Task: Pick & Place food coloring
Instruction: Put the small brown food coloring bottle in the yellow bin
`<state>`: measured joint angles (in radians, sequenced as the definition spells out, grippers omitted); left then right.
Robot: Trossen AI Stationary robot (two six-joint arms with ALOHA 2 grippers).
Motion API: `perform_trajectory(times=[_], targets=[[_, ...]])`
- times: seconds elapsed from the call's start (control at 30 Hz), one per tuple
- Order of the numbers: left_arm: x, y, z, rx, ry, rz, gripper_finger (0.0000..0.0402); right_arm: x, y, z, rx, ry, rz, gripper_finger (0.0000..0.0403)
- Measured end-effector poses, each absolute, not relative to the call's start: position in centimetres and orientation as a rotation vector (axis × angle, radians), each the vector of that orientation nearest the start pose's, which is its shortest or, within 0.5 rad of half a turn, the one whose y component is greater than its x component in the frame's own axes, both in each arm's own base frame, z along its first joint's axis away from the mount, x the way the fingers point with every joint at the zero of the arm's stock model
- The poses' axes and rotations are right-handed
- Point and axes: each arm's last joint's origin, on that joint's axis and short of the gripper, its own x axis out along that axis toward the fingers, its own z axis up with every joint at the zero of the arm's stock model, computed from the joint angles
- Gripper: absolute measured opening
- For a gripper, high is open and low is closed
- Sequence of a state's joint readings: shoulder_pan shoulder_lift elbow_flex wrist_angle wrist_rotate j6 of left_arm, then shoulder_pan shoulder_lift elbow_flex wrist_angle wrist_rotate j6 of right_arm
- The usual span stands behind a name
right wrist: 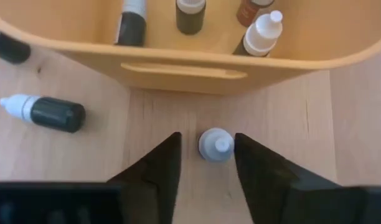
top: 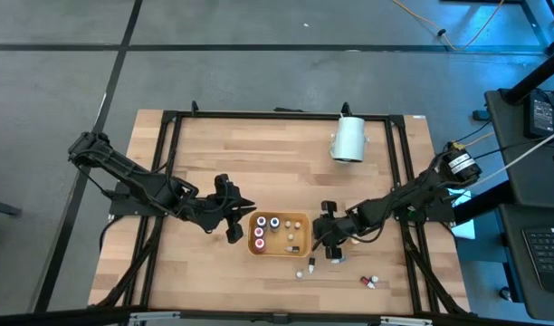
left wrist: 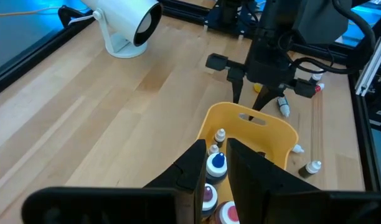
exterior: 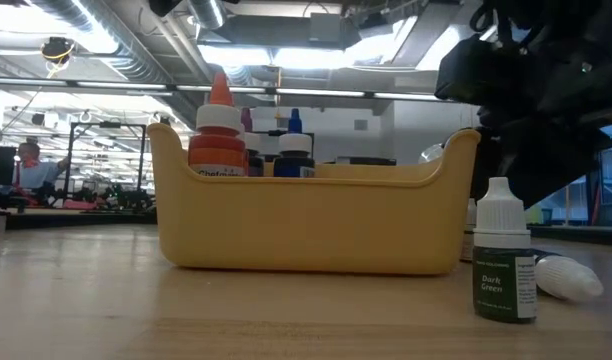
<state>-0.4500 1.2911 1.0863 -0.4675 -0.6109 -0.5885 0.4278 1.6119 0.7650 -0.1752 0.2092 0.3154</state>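
The yellow-orange tray [top: 280,214] holds several food coloring bottles standing upright, among them an orange-capped one [exterior: 218,135] and a blue-capped one [left wrist: 216,163]. Just outside the tray's right wall [right wrist: 178,68], a white-capped bottle [right wrist: 215,144] stands upright on the table. My right gripper [right wrist: 206,155] points down over it, open, with one finger on each side of the cap and a gap visible at the left one. My left gripper [left wrist: 217,163] hovers just outside the tray's back left corner, its fingers close together with nothing between them.
Loose bottles lie or stand on the table right of and in front of the tray: a dark one on its side [right wrist: 48,113], an upright dark green one [exterior: 506,265] and a red-and-white one [top: 371,282]. A large white cylinder [top: 349,140] stands near the far edge of the table.
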Motion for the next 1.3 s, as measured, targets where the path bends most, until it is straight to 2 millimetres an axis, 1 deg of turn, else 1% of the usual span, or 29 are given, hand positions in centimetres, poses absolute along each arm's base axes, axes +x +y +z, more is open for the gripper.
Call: perform_trajectory(times=[0.23,0.33,0.43,0.5,0.57,0.63,0.7,0.8,0.93,1.03,1.1,1.2,1.3], targets=[[25.1,-10.3,30.9,-0.23,0.509,0.317,0.0059,26.5,11.4,14.3,-0.038,0.979,0.04,0.0058],[25.1,-10.3,30.9,-0.23,0.509,0.317,0.0059,26.5,11.4,14.5,-0.047,0.996,0.036,0.0053],[25.1,-10.3,30.9,-0.23,0.509,0.316,0.0059,26.1,11.2,15.3,-0.076,1.078,0.017,0.0053],[25.1,-10.3,30.9,-0.23,0.509,0.316,0.0059,25.9,11.0,16.8,-0.106,1.122,-0.012,0.0053],[25.1,-10.3,30.9,-0.23,0.509,0.316,0.0059,25.6,10.7,18.7,-0.119,1.135,-0.054,0.0053],[25.1,-10.3,30.9,-0.23,0.509,0.316,0.0059,25.5,10.4,20.4,-0.119,1.12,-0.086,0.0053],[25.1,-10.3,30.9,-0.23,0.509,0.316,0.0059,25.7,10.2,22.2,-0.085,1.068,-0.109,0.0053],[25.1,-10.3,30.9,-0.23,0.509,0.316,0.0059,26.7,10.3,24.5,-0.041,0.97,-0.103,0.0053],[25.1,-10.3,30.9,-0.23,0.51,0.316,0.0059,28.6,11.1,26.1,-0.04,0.873,-0.055,0.0053],[25.1,-10.3,30.9,-0.23,0.51,0.316,0.0059,30.0,11.7,26.2,-0.044,0.859,-0.028,0.0053],[25.1,-10.3,30.9,-0.23,0.51,0.316,0.0059,31.0,12.0,25.7,-0.042,0.853,-0.026,0.0053],[25.1,-10.3,30.9,-0.229,0.512,0.316,0.0059,32.3,12.4,24.6,-0.03,0.836,-0.018,0.0053],[25.1,-10.3,30.9,-0.228,0.513,0.316,0.0059,33.3,12.8,23.0,-0.027,0.86,-0.004,0.0053]])
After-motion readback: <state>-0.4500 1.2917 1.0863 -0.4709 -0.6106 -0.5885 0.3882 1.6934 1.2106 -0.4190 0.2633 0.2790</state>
